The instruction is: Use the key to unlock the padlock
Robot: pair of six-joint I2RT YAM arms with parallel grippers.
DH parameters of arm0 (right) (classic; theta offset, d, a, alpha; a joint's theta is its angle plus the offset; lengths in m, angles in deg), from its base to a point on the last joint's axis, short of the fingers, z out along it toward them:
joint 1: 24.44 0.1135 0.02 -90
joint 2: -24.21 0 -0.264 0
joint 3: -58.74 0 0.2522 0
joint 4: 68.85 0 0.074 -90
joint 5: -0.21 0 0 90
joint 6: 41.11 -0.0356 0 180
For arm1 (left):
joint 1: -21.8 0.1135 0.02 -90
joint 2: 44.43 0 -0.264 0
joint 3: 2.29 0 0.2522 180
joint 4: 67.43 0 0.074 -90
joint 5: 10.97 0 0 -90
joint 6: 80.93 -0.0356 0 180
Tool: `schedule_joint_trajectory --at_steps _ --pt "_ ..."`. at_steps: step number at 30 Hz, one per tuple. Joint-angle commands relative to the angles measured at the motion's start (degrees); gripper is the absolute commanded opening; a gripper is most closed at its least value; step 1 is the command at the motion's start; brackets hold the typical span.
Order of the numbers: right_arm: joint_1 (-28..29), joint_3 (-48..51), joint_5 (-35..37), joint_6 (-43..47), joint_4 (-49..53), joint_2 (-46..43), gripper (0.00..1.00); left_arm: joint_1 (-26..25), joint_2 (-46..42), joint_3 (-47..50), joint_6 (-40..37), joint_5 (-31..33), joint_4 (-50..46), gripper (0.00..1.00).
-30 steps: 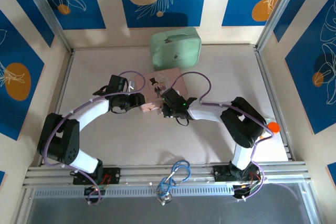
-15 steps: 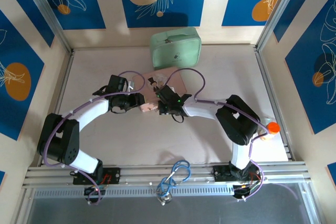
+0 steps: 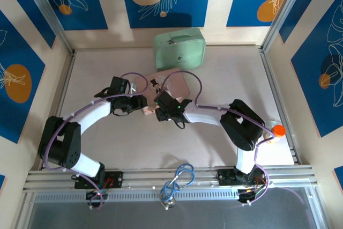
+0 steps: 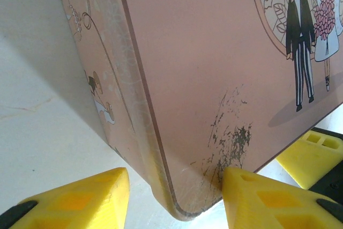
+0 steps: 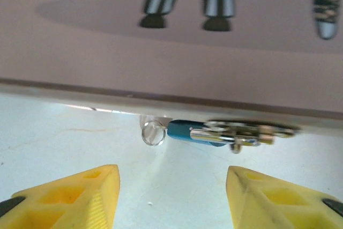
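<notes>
Landmark for all positions: pink case (image 3: 179,85), lid printed with a cartoon bride and groom, lying flat on the table (image 3: 107,143).

Padlock (image 5: 214,131): tiny, blue body with silvery metal parts. It sits at the pink case's near edge, directly below the printed feet of the groom, lying along that edge and close against it. A small clear ring (image 5: 152,133) is just beside the padlock, at its left end in the right wrist view. The silvery pieces at the other end are blurred, so I cannot tell whether a key is among them.

Right gripper (image 5: 171,189): faces the pink case's near edge, short of the padlock and apart from it. Its yellow fingers (image 5: 69,197) are spread wide with nothing between them but bare table.

Left gripper (image 4: 177,197): at the pink case's near-left corner. Its fingers are spread, one on either side of the scuffed corner. The finger on the lid side touches the case. On the wall side a sliver of table shows between finger and case. No firm clamp can be confirmed.

Other items:
- A mint-green case (image 3: 179,49) sits just beyond the pink case's far edge.
- A blue cable loop (image 3: 179,181) lies well to the near side of the pink case, at the table's front rail.
- An orange object (image 3: 277,130) sits well off to the right of the pink case.
</notes>
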Motion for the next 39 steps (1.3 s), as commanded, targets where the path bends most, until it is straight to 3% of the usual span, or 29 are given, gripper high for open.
schedule_joint_trajectory --at_steps 1,17,24,30,39 --pt "0.52 0.11 -1.03 4.97 -0.98 -0.56 0.57 0.44 -0.30 1.22 -1.74 1.02 -4.12 0.48" --pt "-0.34 3.76 -1.09 6.03 -4.74 -1.76 0.58 0.53 -0.56 0.34 -0.71 1.13 -4.09 0.49" --pt "-0.99 9.06 -3.99 3.65 -9.67 -6.48 0.59 0.45 -1.45 0.39 2.12 -1.84 -0.70 0.62" --pt "-2.07 9.77 -5.45 3.21 -10.96 -6.78 0.60 0.27 -2.65 -0.37 2.76 -0.80 -1.18 0.71" --pt "-3.04 9.50 -6.03 3.46 -13.84 -4.83 0.63 0.15 -2.24 -0.76 4.65 -0.12 0.28 0.72"
